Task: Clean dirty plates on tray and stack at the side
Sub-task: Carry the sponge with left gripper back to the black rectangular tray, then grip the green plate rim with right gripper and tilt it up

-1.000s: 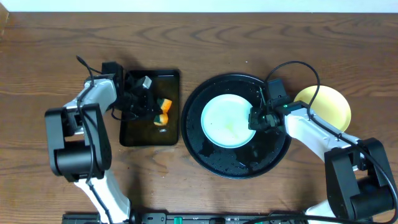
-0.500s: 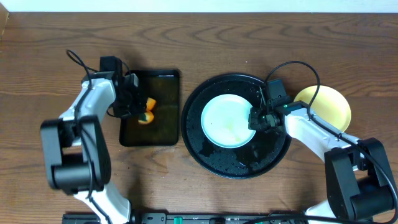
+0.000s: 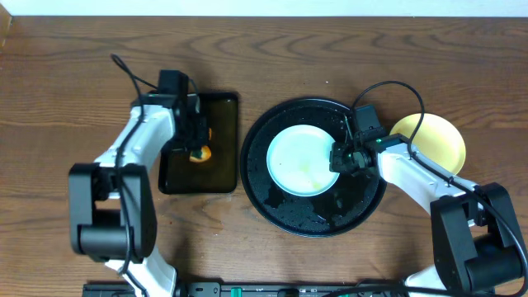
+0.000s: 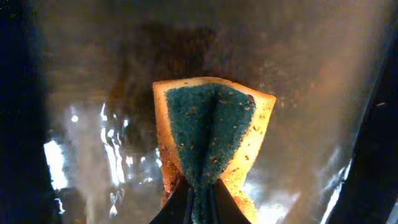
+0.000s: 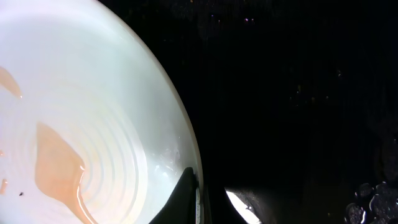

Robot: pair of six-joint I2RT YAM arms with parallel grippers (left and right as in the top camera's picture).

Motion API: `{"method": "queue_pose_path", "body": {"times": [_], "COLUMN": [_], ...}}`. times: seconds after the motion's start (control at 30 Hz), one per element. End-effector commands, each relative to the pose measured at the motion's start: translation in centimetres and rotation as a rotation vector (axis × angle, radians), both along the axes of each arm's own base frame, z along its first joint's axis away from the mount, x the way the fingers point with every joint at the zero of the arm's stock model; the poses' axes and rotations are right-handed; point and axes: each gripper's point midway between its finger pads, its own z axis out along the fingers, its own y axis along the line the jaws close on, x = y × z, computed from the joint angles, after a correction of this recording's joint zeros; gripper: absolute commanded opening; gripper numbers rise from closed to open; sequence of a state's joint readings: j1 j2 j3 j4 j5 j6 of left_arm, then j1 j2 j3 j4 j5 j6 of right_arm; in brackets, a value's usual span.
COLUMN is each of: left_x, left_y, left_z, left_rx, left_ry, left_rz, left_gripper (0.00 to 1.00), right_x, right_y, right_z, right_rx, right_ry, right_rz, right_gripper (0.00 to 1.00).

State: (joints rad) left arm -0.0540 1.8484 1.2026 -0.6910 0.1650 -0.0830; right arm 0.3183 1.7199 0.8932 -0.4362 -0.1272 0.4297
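The left gripper pinches a sponge over the small wet tray, left of the middle. The right gripper pinches the mint plate by its rim on the round tray, nearer the right edge. I think scrubbing comes next, so the sponge must cross over to the plate.

Reaches forward from the base with the left arm, wrist turned inward, left gripper pointing down. Pinches a folded sponge tight between the left fingers, jaws almost together. Stretches the right arm low and to the left, elbow near the base. Clamps the right gripper on the rim of the mint-blue plate, a finger on either side.
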Motion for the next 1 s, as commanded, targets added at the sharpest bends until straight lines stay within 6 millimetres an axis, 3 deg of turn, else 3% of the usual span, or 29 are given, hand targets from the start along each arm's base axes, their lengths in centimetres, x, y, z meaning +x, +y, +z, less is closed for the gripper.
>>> {"method": "queue_pose_path", "body": {"times": [0.0,0.13,0.2,0.3,0.6,0.7,0.97], "left_x": [-0.9,-1.2,-1.2,-1.4,-2.0,-2.4,-4.0], "left_y": [-0.6,-1.3,-1.3,-1.3,-1.2,-1.2,-1.0], "left_z": [-2.1,-2.4,-2.2,-1.2,3.6,5.1,5.4], "left_rx": [0.039,0.04,0.04,0.039,0.03,0.026,0.019], "left_ry": [0.06,0.075,0.072,0.062,-0.014,-0.04,0.013], "left_rz": [-0.02,-0.039,-0.04,-0.04,-0.027,-0.02,0.058], "left_gripper": [0.08,0.15,0.34,0.51,0.56,0.74,0.75], "right_x": [-2.4,-2.4,-2.4,-2.3,-2.0,-1.9,-1.6], "right_y": [-0.3,-0.3,-0.3,-0.3,-0.2,-0.2,0.0], "right_z": [-2.2,-2.2,-2.2,-2.2,-2.1,-2.1,-2.0], "right_rx": [-0.03,-0.03,-0.03,-0.029,-0.026,-0.025,-0.019], "right_ry": [0.085,0.084,0.084,0.081,0.069,0.067,0.053], "right_rz": [0.012,0.012,0.012,0.012,0.012,0.012,0.012], "right_gripper": [0.01,0.01,0.01,0.01,0.02,0.02,0.01]}}
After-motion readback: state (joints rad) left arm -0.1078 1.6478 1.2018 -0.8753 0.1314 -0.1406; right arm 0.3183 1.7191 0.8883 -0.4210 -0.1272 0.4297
